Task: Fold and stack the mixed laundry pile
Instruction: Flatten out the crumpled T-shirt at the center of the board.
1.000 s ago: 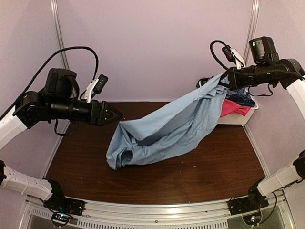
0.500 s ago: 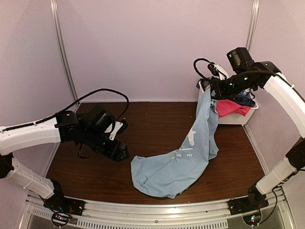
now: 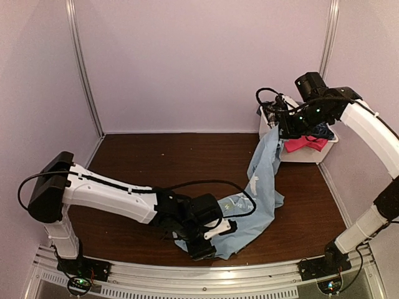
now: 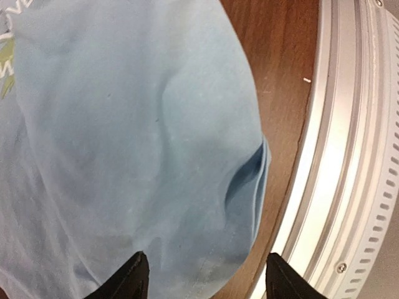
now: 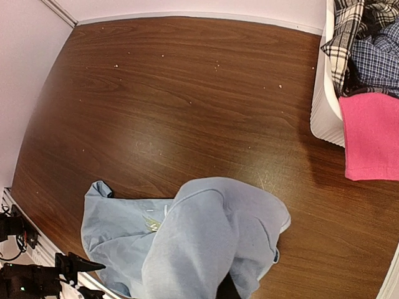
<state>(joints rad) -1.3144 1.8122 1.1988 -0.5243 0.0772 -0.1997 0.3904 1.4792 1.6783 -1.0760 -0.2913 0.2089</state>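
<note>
The light blue T-shirt [image 3: 262, 180] hangs from my right gripper [image 3: 280, 123], which is shut on its upper end beside the basket. Its lower half lies bunched on the brown table near the front edge. In the right wrist view the shirt [image 5: 212, 243] drapes over my fingers and hides them. My left gripper [image 3: 202, 248] is low at the front edge, open, its jaws [image 4: 206, 256] either side of the shirt's hem [image 4: 137, 124]. The hot pink piece [image 5: 371, 134], black-white plaid piece [image 5: 349, 31] and blue small-check shirt [image 5: 380, 62] lie in the basket.
The white plastic basket [image 3: 305, 154] stands at the back right by the wall, also in the right wrist view [image 5: 324, 106]. A metal rail [image 4: 349, 156] runs along the table's near edge, right beside my left gripper. Purple walls close in the back and sides.
My left arm has swung from the left side down to the front edge onto the shirt's lower hem. The right gripper has stayed near the basket, holding the shirt, which has sagged lower.
</note>
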